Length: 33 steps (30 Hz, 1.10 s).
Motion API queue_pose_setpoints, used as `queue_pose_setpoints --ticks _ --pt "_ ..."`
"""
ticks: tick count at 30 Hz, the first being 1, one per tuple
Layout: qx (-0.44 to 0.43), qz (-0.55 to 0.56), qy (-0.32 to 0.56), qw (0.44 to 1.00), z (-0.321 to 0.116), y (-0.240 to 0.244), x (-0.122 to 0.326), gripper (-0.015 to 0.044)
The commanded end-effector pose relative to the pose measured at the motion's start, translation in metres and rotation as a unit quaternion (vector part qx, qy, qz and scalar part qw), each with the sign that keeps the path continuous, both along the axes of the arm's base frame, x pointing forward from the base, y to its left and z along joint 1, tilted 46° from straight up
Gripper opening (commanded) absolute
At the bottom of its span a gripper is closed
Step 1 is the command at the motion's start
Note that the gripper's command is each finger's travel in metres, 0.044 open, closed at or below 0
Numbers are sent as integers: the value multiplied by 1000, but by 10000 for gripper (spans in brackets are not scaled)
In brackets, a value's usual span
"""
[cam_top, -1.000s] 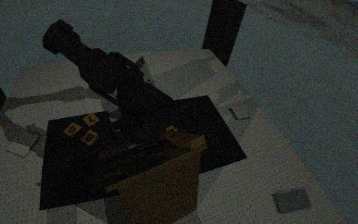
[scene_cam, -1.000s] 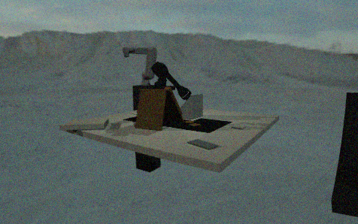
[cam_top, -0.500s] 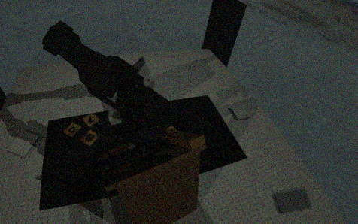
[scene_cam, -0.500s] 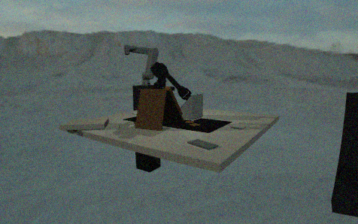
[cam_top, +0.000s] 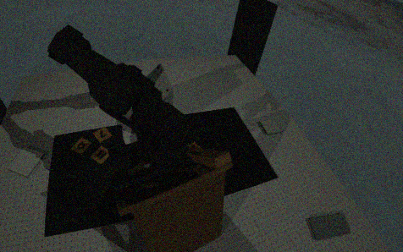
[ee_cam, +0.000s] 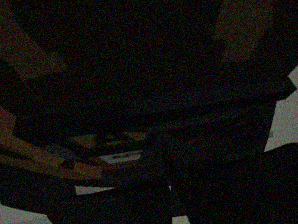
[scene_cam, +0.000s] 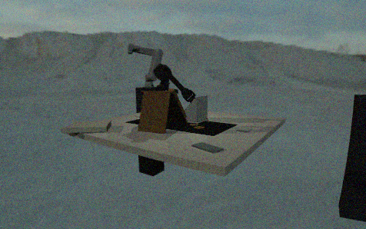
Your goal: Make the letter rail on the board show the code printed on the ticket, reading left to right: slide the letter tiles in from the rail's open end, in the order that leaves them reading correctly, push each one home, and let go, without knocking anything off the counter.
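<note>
The scene is very dark. Three orange letter tiles (cam_top: 81, 145) (scene_cam: 198, 127) lie on the black mat (cam_top: 254, 169) beside the board; their letters are not safely readable. The wooden board (cam_top: 182, 216) (scene_cam: 154, 111) leans upright and shows its back in the top and exterior views. The wrist view shows a white printed strip (ee_cam: 121, 157), apparently the ticket, its code unreadable, with orange patches just above it that may be tiles. The rail's contents cannot be made out. My gripper (ee_cam: 157, 137) is shut and empty, in front of the board's face; its tips are hidden by darkness in the top view.
A grey-green block (cam_top: 328, 225) (scene_cam: 207, 147) lies on the pale counter (cam_top: 288, 211) (scene_cam: 184, 155) near its edge. A pale block (cam_top: 273, 123) lies beyond the mat. A white box (scene_cam: 201, 109) stands behind the tiles, and a grey arm-like object (scene_cam: 155, 61) rises at the back.
</note>
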State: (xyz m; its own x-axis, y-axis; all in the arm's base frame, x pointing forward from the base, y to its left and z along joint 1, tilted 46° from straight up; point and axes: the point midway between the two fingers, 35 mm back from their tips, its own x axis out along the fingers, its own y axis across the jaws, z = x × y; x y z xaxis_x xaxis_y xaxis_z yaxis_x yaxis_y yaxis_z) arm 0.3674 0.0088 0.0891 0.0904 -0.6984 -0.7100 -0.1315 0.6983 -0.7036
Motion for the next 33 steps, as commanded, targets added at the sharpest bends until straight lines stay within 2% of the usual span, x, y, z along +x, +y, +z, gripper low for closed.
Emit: queue_pose_setpoints --ticks 1,33 --pt "-1 0 -3 1000 0 -2 3 0" --pt "-1 0 -3 1000 -8 1 3 0"
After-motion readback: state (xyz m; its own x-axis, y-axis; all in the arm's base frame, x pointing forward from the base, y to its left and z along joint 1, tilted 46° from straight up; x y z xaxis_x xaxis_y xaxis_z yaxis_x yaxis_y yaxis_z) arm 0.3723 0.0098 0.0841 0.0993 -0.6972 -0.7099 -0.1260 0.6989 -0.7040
